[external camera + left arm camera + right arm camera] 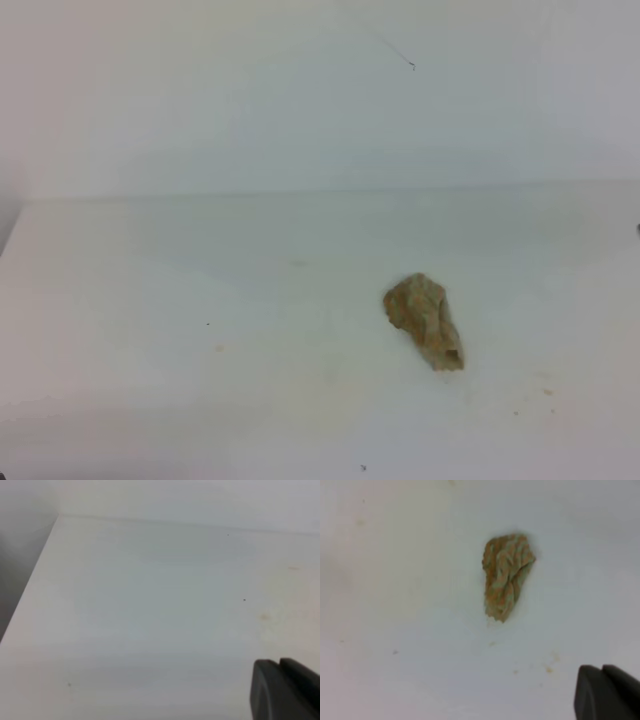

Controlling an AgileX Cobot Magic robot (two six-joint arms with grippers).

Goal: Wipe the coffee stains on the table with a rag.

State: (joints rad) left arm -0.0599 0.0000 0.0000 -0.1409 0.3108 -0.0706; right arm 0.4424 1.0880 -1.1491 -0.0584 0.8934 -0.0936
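Note:
The rag (426,320), a lumpy beige wad with brown staining, lies loose on the white table (200,300), right of centre. From the right wrist it shows as the rag (506,575), well up and left of my right gripper (601,668). That gripper's dark fingers are pressed together on nothing. Of the coffee stains I see no blotch, only faint tan specks (549,669) near the rag. My left gripper (279,663) hovers over bare table (140,605), its fingers side by side with no gap. Neither gripper appears in the exterior high view.
The table's left edge (30,595) drops off beside the left arm. A pale wall (300,90) rises behind the table's back edge. Tiny dark specks (244,599) and faint tan marks (264,616) dot the surface.

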